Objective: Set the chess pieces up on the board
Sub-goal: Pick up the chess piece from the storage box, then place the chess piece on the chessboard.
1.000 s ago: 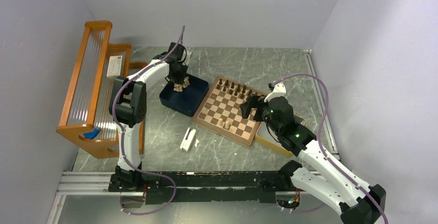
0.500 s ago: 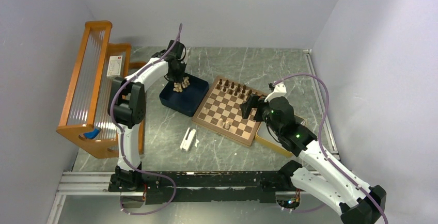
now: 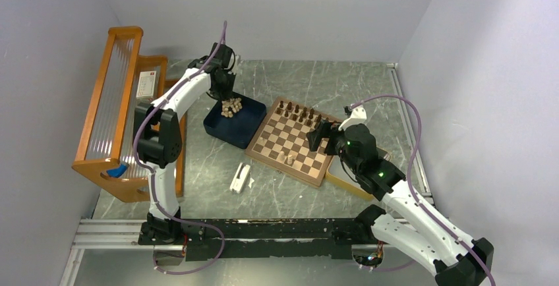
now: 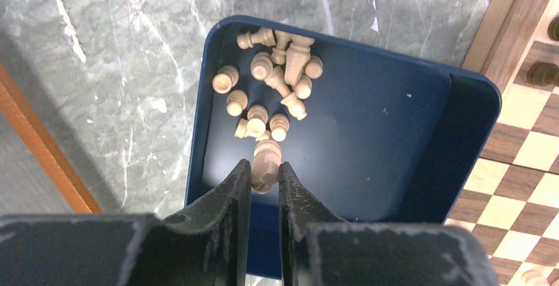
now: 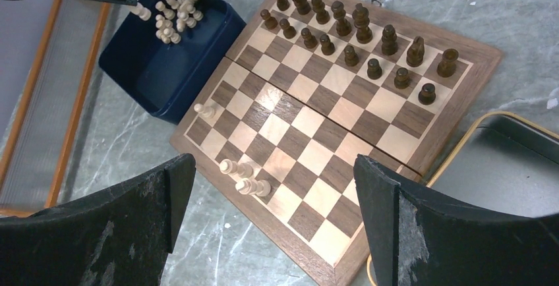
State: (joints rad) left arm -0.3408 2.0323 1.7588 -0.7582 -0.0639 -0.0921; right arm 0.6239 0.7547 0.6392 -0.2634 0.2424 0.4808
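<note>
Now the left gripper pinches a pale chess piece; the right gripper gapes wide.

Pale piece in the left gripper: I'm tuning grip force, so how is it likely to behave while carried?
The pale piece looks like turned wood, so probably stiff and light. The left gripper holds it just at the fingertips, so it may swivel or slip. Several pieces lie toppled in the tray, suggesting it rolls and tips easily.
</note>
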